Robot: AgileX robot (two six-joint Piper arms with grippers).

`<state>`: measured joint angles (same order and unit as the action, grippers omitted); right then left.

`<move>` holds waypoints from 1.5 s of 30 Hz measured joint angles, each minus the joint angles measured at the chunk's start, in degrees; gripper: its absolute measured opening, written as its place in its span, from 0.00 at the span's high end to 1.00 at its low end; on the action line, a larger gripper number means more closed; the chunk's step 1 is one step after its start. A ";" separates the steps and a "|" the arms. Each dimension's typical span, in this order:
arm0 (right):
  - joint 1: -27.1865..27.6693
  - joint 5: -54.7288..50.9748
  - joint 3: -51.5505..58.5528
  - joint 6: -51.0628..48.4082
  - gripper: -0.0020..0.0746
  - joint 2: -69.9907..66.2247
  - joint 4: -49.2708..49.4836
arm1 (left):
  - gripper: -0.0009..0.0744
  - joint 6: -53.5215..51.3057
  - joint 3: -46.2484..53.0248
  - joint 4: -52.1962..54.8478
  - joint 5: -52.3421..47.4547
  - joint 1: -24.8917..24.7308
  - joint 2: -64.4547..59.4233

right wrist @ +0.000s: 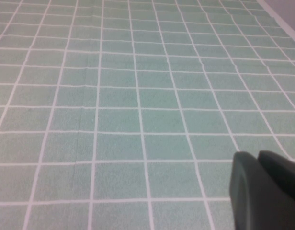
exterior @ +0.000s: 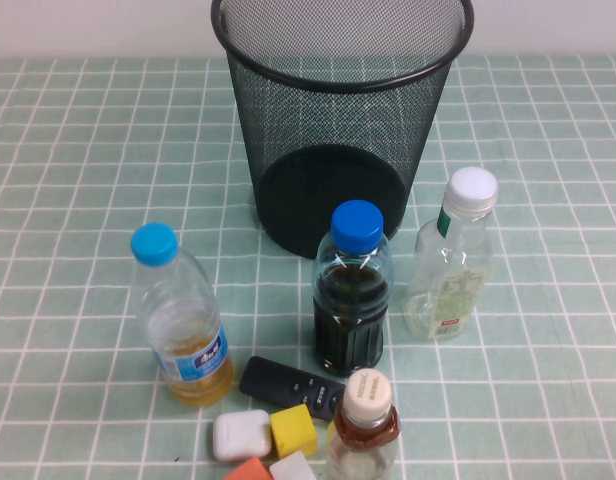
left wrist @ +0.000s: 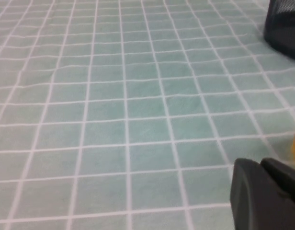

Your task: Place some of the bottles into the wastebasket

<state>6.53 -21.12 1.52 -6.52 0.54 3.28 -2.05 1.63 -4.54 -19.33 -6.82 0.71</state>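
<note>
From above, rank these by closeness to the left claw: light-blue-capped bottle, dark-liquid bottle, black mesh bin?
1. Light-blue-capped plastic bottle, front left.
2. Blue-capped bottle of dark liquid, centre.
3. Black wire-mesh wastebasket, far back.
Left gripper and right gripper sit outside that view, near side: a judgement.

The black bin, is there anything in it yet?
Empty. Through the bin's mesh only its dark base shows. Both grippers are out of the high view.

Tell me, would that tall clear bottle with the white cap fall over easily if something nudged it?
Probably. The clear bottle stands upright, tall on a narrow base, and looks nearly empty, so it is likely light and tippy. Its smooth plastic may slip or dent when squeezed. Neither gripper is near it: the left gripper and right gripper show only over bare tablecloth.
</note>
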 joint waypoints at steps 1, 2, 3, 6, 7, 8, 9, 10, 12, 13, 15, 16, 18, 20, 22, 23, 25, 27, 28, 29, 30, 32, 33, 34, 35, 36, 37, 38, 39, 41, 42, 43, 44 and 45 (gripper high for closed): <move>0.00 0.00 0.00 0.00 0.98 0.00 0.00 | 0.99 0.12 0.00 -1.34 0.32 0.00 0.00; 0.00 0.00 0.00 0.00 0.98 0.00 0.00 | 0.99 0.23 0.00 -3.61 0.99 0.00 0.00; 0.00 0.00 0.00 0.00 0.98 0.00 0.00 | 0.99 0.32 0.00 -6.56 1.74 0.00 0.00; 0.00 0.00 0.00 0.00 0.98 0.00 0.00 | 0.99 0.45 0.00 -16.92 4.58 0.00 0.00; 0.00 0.00 0.00 0.00 0.98 0.00 0.00 | 0.99 0.45 0.00 -20.95 6.00 0.00 0.00; 0.00 0.00 0.00 0.00 0.98 0.00 0.00 | 0.99 0.45 0.00 -24.74 7.52 0.00 0.00; 0.00 0.00 0.00 0.00 0.98 0.00 0.00 | 0.99 0.48 0.00 -27.32 8.88 0.00 0.00; 0.00 0.00 0.00 0.00 0.98 0.00 0.00 | 0.99 0.58 0.00 -29.67 10.14 0.00 0.00; 0.00 0.00 0.00 0.00 0.98 0.00 0.00 | 0.99 0.70 0.00 -32.93 11.71 0.00 0.00; 0.00 0.00 0.00 0.00 0.98 0.00 0.00 | 0.99 0.70 0.00 -34.71 11.73 0.00 0.00; 0.00 0.00 0.00 0.00 0.98 0.00 0.00 | 0.99 0.81 -1.58 -36.76 8.84 0.00 0.00; 0.00 0.00 0.00 0.00 0.98 0.00 0.00 | 0.99 0.70 -3.52 -36.93 5.98 0.00 0.00; 0.00 0.00 0.00 0.00 0.98 0.00 0.00 | 0.99 -0.37 -8.55 -36.77 -0.87 0.00 -1.15; 0.00 0.00 0.00 0.00 0.98 0.00 0.00 | 0.99 -3.29 -15.38 -35.33 -8.82 0.00 -4.55; 0.00 0.00 0.00 0.00 0.98 0.00 0.00 | 0.99 -6.14 -22.41 -33.37 -16.42 0.00 -9.57; 0.00 0.00 0.00 0.00 0.98 0.00 0.00 | 0.99 -7.79 -25.73 -32.41 -20.47 0.00 -12.47; 0.00 0.00 0.00 0.00 0.98 0.00 0.00 | 0.99 -11.68 -31.34 -31.24 -26.80 0.00 -17.98; 0.00 0.00 0.00 0.00 0.98 0.00 0.00 | 0.99 -16.85 -36.27 -30.87 -32.01 0.00 -23.33; 0.00 0.00 0.00 0.00 0.98 0.00 0.00 | 0.99 -19.48 -38.67 -30.87 -33.87 0.00 -26.08; 0.00 0.00 0.00 0.00 0.98 0.00 0.00 | 0.99 -22.29 -40.81 -30.87 -35.27 0.00 -28.74; 0.00 0.00 0.00 0.00 0.98 0.00 0.00 | 0.99 -24.46 -42.74 -31.01 -36.04 -0.18 -31.20; 0.00 0.00 0.00 0.00 0.98 0.00 0.00 | 0.99 -28.73 -45.72 -31.88 -36.66 -2.63 -35.93; 0.00 0.00 0.00 0.00 0.98 0.00 0.00 | 0.99 -30.58 -46.55 -32.81 -36.66 -4.21 -37.74; 0.00 0.00 0.00 0.00 0.98 0.00 0.00 | 0.99 -33.25 -47.30 -33.77 -36.66 -6.54 -39.90; 0.00 0.00 0.00 0.00 0.98 0.00 0.00 | 0.99 -36.42 -47.70 -34.68 -36.66 -9.12 -41.90; 0.00 0.00 0.00 0.00 0.98 0.00 0.00 | 0.99 -39.55 -47.80 -35.08 -36.66 -11.81 -43.43; 0.00 0.00 0.00 0.00 0.98 0.00 0.00 | 0.99 -42.23 -47.93 -35.59 -36.29 -14.44 -45.17; 0.00 0.00 0.00 0.00 0.98 0.00 0.00 | 0.99 -44.21 -47.93 -35.82 -35.78 -16.90 -46.77; 0.00 0.00 0.00 0.00 0.98 0.00 0.00 | 0.99 -45.35 -47.93 -35.80 -34.81 -18.69 -47.97; 0.00 0.00 0.00 0.00 0.98 0.00 0.00 | 0.99 -47.13 -47.82 -35.95 -31.37 -22.55 -50.30; 0.00 0.00 0.00 0.00 0.98 0.00 0.00 | 0.99 -47.57 -47.60 -36.07 -29.55 -23.95 -51.06; 0.00 0.00 0.00 0.00 0.98 0.00 0.00 | 0.99 -47.89 -47.13 -36.17 -27.02 -25.72 -51.61; 0.00 0.00 0.00 0.00 0.98 0.00 0.00 | 0.99 -48.18 -46.57 -36.29 -24.11 -27.66 -51.89; 0.00 0.00 0.00 0.00 0.98 0.00 0.00 | 0.99 -48.41 -46.01 -36.29 -21.60 -29.84 -52.02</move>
<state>6.53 -21.12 1.52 -6.52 0.54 3.28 -50.46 -44.38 -40.83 -40.93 -36.66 -51.31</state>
